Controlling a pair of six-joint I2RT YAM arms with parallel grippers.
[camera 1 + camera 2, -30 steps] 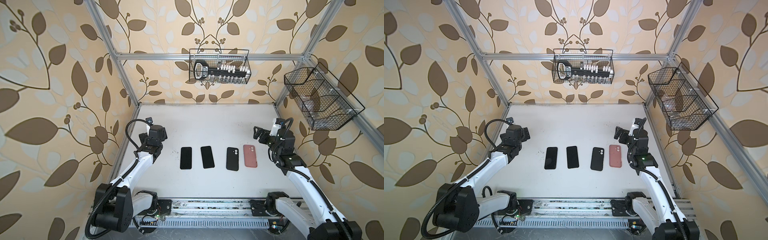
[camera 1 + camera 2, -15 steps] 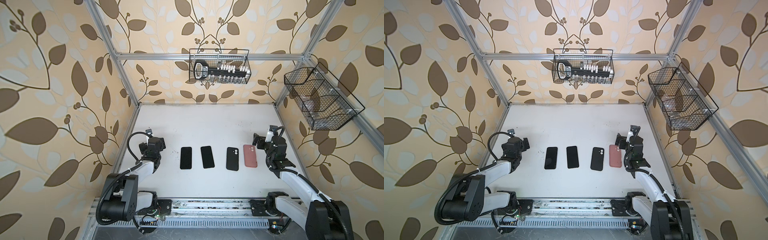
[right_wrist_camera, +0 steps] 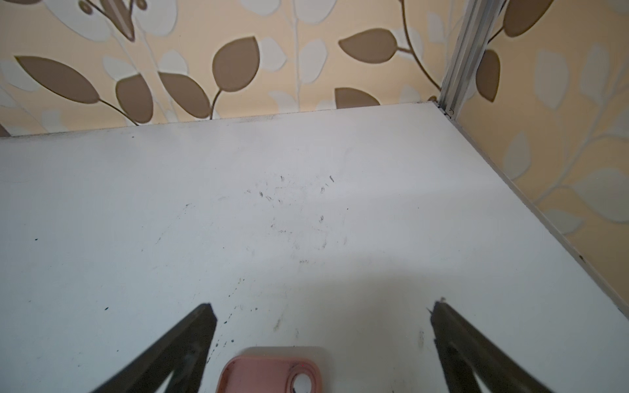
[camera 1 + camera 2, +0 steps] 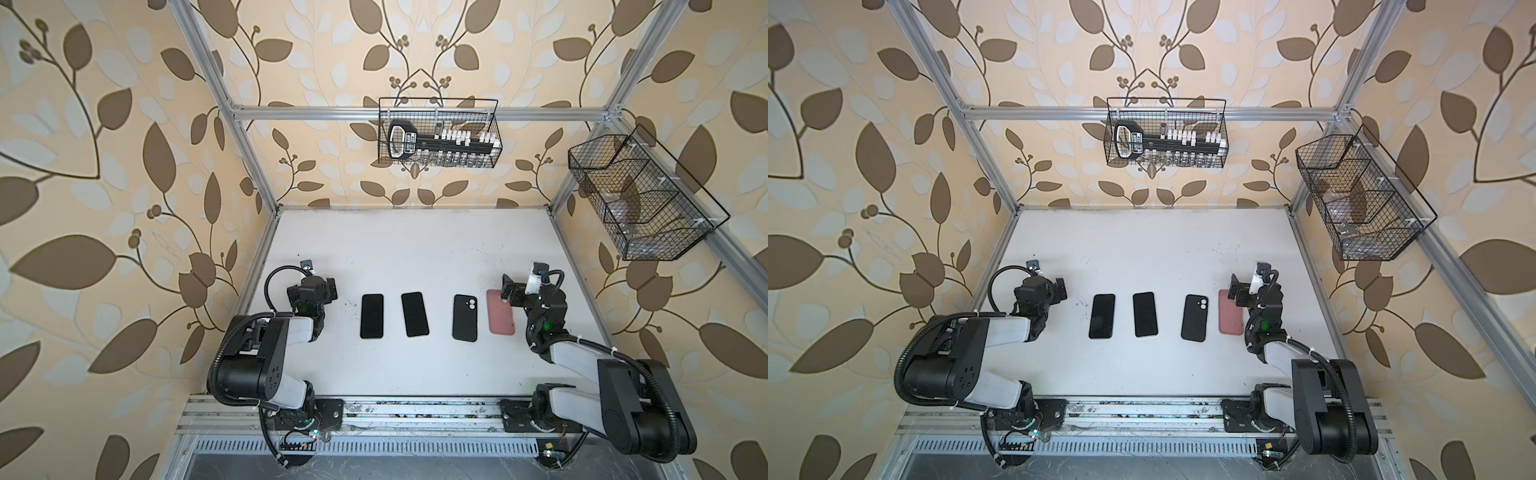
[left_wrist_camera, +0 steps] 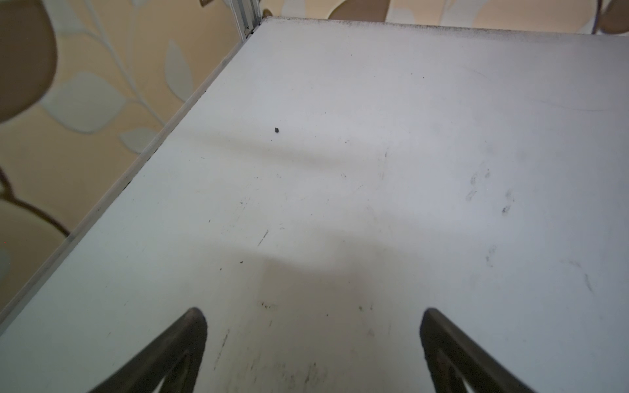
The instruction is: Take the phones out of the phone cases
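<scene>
**Both sets of jaws wide and empty, cases lying flat**

From where I stand, both pairs of jaws are spread wide and hold nothing. Between the left jaws there is only bare counter (image 5: 340,170).

The pink case (image 3: 270,369) lies flat with its camera-hole end between the right jaws, set back from their tips. I cannot tell whether they touch it. It looks empty to me, since it shows a raised lip and a pale surface through the hole.

Just past it, on the side away from the right jaws, lies the black case (image 4: 465,318), back up, with two pale camera circles. I cannot tell whether a phone sits inside. Further on, toward the left jaws, lie the first black phone (image 4: 414,314) and the second black phone (image 4: 371,316), both apparently bare.

If the black case is loaded, that is the one to work on. I would move the right jaws over the pink case without dragging it and pinch one long edge near a corner. The left jaws should steady the opposite side. Peel that corner back rather than pulling straight. Keep everything low, so a freed phone only slides onto the counter.
</scene>
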